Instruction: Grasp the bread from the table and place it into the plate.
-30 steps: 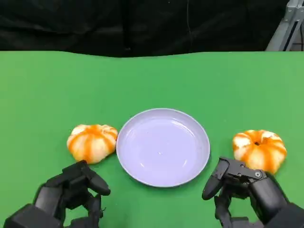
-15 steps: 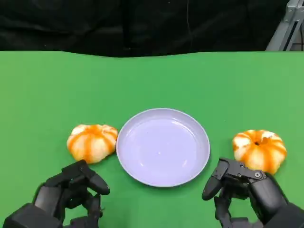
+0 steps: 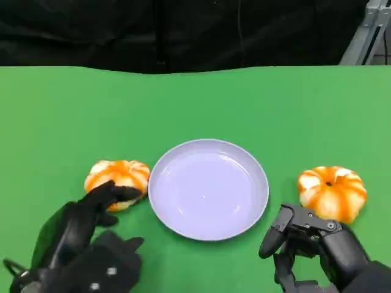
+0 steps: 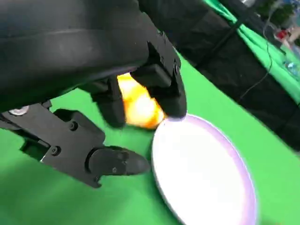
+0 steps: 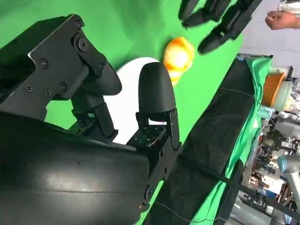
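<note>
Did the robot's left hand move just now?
Yes. The left hand has gone forward, away from the robot, toward the left bread. Its fingers now reach the near side of the bread, beside the plate, which stayed put.

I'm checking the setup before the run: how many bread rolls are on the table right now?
2. One bread roll lies just left of the plate, with the left hand reaching at it. The other bread roll sits right of the plate, beyond the right hand. Nothing suggests any hidden.
</note>
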Controlling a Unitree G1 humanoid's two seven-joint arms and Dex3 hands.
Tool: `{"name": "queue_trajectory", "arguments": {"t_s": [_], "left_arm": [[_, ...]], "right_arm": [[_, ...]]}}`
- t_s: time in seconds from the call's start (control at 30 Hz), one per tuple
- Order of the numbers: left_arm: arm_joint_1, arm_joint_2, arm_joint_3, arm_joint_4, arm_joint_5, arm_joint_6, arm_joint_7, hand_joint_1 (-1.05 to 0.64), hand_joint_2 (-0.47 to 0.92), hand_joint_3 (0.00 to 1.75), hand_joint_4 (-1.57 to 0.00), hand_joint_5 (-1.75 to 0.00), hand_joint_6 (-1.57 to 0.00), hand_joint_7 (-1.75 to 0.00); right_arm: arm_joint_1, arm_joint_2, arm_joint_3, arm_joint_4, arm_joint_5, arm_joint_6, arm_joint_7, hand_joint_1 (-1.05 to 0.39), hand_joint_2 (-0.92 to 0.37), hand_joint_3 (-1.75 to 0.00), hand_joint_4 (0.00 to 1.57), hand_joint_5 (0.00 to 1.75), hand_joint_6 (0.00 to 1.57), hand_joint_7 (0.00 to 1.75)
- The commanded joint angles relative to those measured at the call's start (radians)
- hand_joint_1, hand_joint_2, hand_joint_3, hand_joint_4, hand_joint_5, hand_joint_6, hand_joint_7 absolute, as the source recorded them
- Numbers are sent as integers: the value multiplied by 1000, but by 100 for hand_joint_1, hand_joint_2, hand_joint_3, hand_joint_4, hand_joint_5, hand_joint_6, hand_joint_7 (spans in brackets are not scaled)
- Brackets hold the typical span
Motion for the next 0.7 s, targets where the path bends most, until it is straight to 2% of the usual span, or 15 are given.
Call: {"name": "queue_trajectory", "arguments": {"t_s": [0.03, 0.23, 0.43, 0.7], "left_arm": [[-47, 24, -39, 47, 118, 5, 70, -45, 92, 9, -12, -78, -35, -10], [-105, 27, -87, 54, 245, 68, 70, -44, 90, 4, -3, -78, -29, -5], [-209, 62, -150, 95, 411, 189, -14, -58, 92, 3, 0, -72, -19, -1], [-351, 88, -212, 204, 507, 291, -155, -59, 92, 5, -1, -64, -20, -1]], "right_arm": [[6, -1, -6, -1, 5, -20, -2, 8, -34, -143, 86, 163, 76, 150], [7, -3, -6, -5, -7, -15, -5, 7, -34, -142, 87, 162, 76, 149], [14, 6, -3, -11, 26, -8, 8, 10, -36, -143, 85, 166, 75, 151], [28, 12, 3, -24, 19, 2, 8, 9, -36, -143, 84, 166, 74, 152]]}}
